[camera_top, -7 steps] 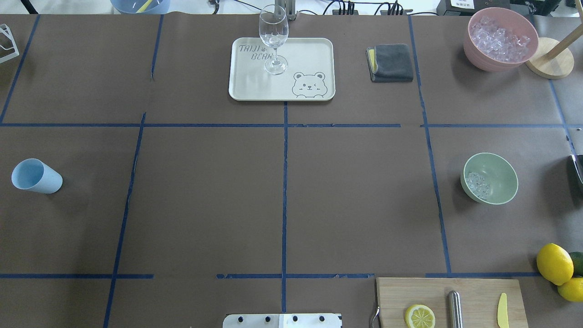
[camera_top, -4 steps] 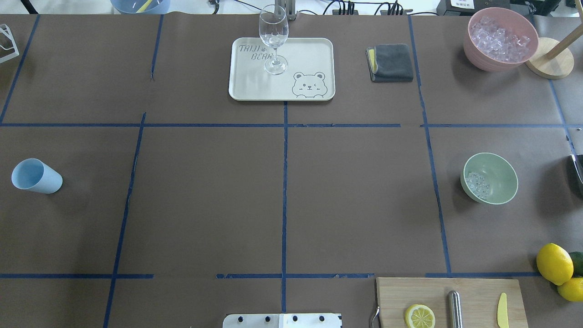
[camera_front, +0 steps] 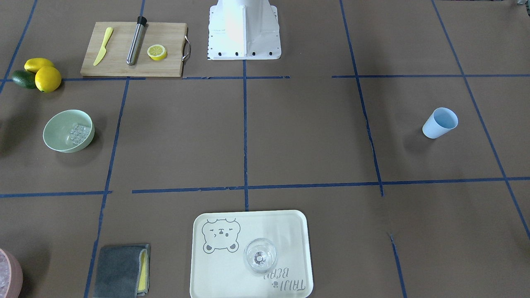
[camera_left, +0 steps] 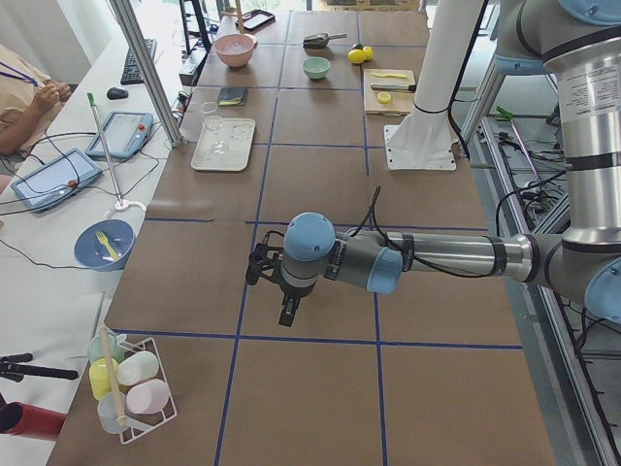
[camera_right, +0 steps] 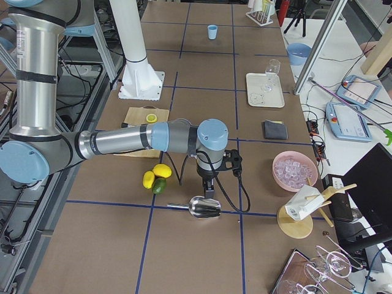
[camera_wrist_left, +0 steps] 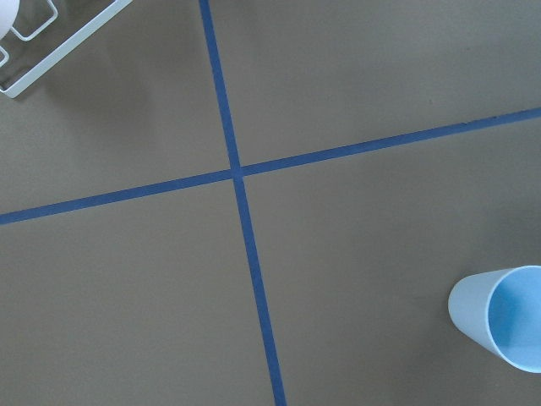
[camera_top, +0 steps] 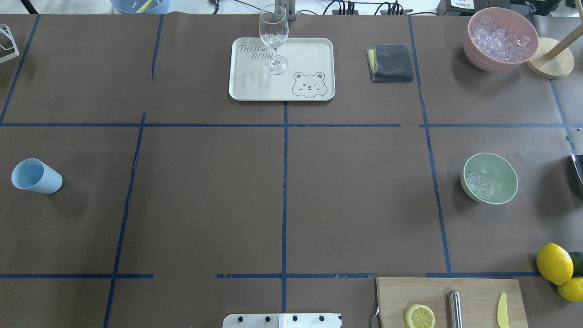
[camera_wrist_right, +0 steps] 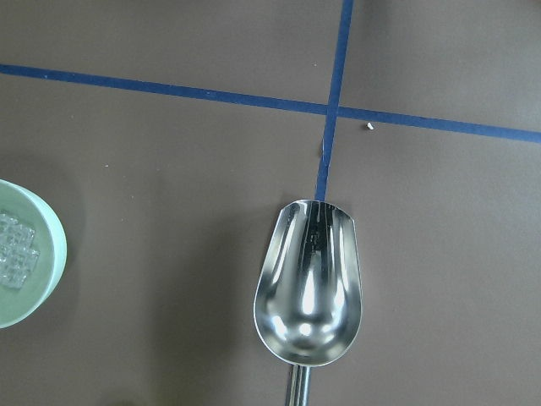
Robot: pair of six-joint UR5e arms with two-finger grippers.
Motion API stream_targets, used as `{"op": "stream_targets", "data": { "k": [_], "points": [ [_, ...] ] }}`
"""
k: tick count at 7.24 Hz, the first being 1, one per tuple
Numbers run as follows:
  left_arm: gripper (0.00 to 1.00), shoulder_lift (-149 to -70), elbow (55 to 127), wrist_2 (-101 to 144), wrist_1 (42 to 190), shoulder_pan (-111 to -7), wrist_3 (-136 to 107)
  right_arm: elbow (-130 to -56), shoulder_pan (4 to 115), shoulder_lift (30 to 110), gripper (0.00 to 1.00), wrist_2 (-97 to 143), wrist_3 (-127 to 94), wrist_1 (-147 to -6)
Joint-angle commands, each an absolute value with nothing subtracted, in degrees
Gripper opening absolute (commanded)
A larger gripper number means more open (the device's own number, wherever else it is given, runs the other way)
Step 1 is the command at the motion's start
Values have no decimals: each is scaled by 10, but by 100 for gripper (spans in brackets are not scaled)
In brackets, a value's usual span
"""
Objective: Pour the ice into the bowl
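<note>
Facing the robot, we are seeing the bowl at nine o'clock, with the ice lying inside it. From overhead it is sitting at three o'clock, well apart from the pink container at two o'clock. From the left end, the left gripper is hanging over the table; it is wide open. From the right end, the right gripper is hovering well above the scoop, and it is likewise wide open. The right wrist camera is showing the scoop empty. We are judging the pour done; a straight lift should disturb neither.
</note>
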State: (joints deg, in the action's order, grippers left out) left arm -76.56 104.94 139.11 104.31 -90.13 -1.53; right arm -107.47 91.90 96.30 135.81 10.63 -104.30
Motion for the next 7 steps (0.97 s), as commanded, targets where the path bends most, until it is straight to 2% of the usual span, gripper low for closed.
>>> {"op": "stream_targets", "data": {
  "k": [1,3,6,7],
  "points": [
    [100,-741,1074,1389,1036,-916,48,-1072,913,963,100,1360,109,-1042],
    [100,-746,1086,1390,986,-917,62,-1071,907,965,100,1361,108,-1042],
    [100,-755,1064,1383,948,-917,60,-1057,891,958,100,1356,103,-1041],
    [100,-812,1032,1325,922,-917,59,-1057,891,958,100,1357,103,-1042]
  ]
}}
